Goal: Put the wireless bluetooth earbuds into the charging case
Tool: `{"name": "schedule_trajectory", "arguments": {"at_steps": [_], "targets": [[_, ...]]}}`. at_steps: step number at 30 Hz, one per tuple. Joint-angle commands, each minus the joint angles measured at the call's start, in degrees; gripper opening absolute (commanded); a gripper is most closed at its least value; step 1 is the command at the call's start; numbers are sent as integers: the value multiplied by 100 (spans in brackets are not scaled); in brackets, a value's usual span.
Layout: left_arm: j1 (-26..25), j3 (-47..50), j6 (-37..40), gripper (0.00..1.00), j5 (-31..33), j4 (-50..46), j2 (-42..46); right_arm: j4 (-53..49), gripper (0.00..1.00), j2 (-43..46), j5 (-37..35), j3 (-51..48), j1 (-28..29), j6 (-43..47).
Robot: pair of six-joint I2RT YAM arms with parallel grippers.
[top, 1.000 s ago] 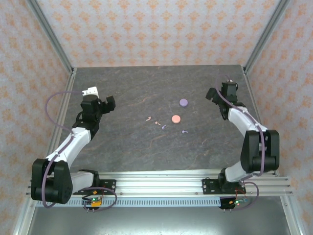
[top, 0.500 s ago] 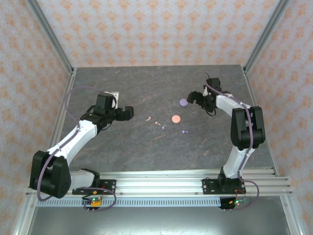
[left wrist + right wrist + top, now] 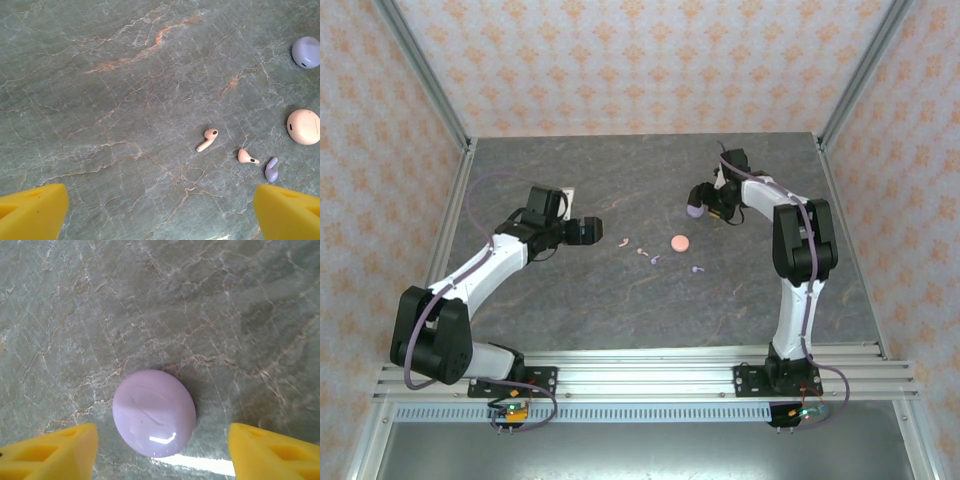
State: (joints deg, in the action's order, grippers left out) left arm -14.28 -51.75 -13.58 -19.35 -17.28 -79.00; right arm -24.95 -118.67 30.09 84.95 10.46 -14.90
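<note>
Earbud point(image 3: 207, 140), pale pink, lies flat, stem slanting lower-left in left wrist view.

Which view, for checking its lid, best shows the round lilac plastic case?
Right wrist: the round lilac plastic case lies large between the jaws, seemingly shut. Top external shows a small dot by the right gripper; left wrist, a small shape at the frame's edge.

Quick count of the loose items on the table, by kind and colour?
Pale pink stemmed plastic earbuds: 2
Lilac stemmed plastic earbuds: 2
Round pink plastic case: 1
Round lilac plastic case: 1
Total: 6
</note>
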Motion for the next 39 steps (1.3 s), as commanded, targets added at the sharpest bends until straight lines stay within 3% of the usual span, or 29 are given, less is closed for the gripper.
{"name": "schedule_trajectory", "arguments": {"at_steps": [1, 8, 20, 28, 39], "targets": [[-37, -191, -13, 94, -143, -135, -32, -388, 66, -201, -6, 317, 66, 12], [-37, -210, -8, 93, -210, -146, -66, -508, 58, -463, 180, 653, 187, 107], [-34, -231, -125, 88, -549, 45, -278, -1063, 52, -1116, 281, 1516, 505, 389], [-48, -678, -343, 84, -885, 338, -870, -1228, 56, -1128, 245, 1816, 653, 461], [-314, -2055, -897, 80, -1094, 498, -2251, -834, 61, -442, 157, 1294, 551, 313]]}}
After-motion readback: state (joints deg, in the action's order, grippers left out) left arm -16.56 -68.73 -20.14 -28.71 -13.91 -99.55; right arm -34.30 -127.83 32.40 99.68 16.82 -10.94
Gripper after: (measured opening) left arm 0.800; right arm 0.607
